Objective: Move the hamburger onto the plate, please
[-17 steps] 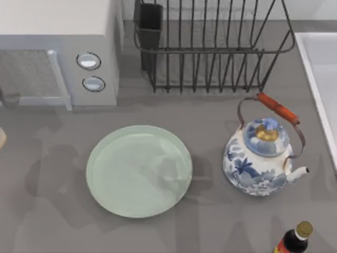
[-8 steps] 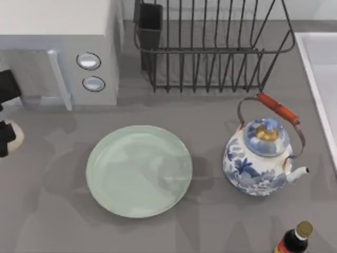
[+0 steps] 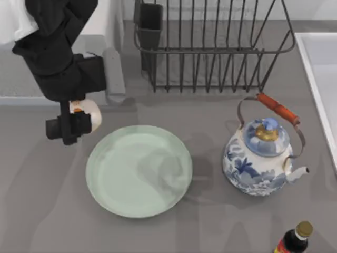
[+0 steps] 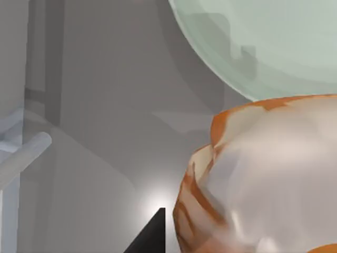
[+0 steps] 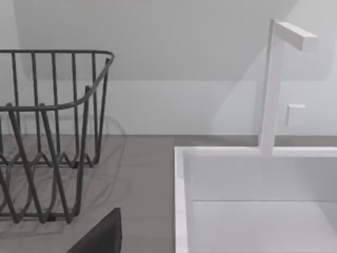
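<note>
Clamped on the hamburger (image 3: 87,112), the jaws of my left gripper (image 3: 73,122) held it from either side, the dark fingers (image 3: 67,129) showing just below the pale bun in the top view. I had the left arm reaching down from the table's far left corner, and the gripper hung over the bare grey table (image 3: 42,211) just beside the upper-left rim of the plate (image 3: 139,171), in front of the microwave (image 3: 108,63). The hamburger was not over the plate; it sat just outside the rim. From the left wrist view, the hamburger (image 4: 268,179) loomed large and close, its orange-red filling ringing the cream bun, with the mint-green plate (image 4: 263,47) beyond it.

Well apart to the right stood the blue-and-white teapot (image 3: 263,158), and the dark wire dish rack (image 3: 210,47) stood behind it at the back. A sauce bottle (image 3: 295,240) stood at the near right edge. On the right wrist view I saw the dish rack (image 5: 47,137) and a white sink (image 5: 253,195), but I could not tell how my right gripper's jaws stood
</note>
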`<state>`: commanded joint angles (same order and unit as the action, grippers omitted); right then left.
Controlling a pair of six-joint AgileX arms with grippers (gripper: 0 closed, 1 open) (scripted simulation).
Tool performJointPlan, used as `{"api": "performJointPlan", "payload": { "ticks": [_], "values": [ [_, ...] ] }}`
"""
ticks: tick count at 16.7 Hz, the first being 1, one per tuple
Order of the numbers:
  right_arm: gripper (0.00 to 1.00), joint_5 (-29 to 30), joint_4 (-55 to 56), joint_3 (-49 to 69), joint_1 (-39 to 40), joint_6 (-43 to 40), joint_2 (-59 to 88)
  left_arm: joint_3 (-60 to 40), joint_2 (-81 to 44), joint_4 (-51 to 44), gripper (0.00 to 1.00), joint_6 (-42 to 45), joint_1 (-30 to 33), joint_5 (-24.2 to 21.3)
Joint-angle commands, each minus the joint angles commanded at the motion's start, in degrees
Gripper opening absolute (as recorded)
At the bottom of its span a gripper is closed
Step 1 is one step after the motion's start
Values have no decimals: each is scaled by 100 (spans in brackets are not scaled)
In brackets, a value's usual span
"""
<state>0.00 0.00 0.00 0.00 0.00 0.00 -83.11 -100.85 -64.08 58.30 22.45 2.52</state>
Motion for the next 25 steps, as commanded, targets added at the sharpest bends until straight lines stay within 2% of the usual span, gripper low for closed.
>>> {"api": "performJointPlan", "payload": {
  "ticks": [4, 8, 13, 20, 25],
  "values": [
    [100, 0, 0, 0, 0, 0, 0, -438, -685, 6, 0, -45, 810, -74],
    [100, 0, 0, 0, 0, 0, 0, -573, -1267, -140, 0, -54, 1234, -206],
    [100, 0, 0, 0, 0, 0, 0, -547, -1281, -123, 0, -45, 1222, -207],
    [100, 0, 0, 0, 0, 0, 0, -46, -1501, 692, 0, -57, 1251, -193],
    [100, 0, 0, 0, 0, 0, 0, 70, -1570, 779, 0, -59, 1256, -214]
  ]
}}
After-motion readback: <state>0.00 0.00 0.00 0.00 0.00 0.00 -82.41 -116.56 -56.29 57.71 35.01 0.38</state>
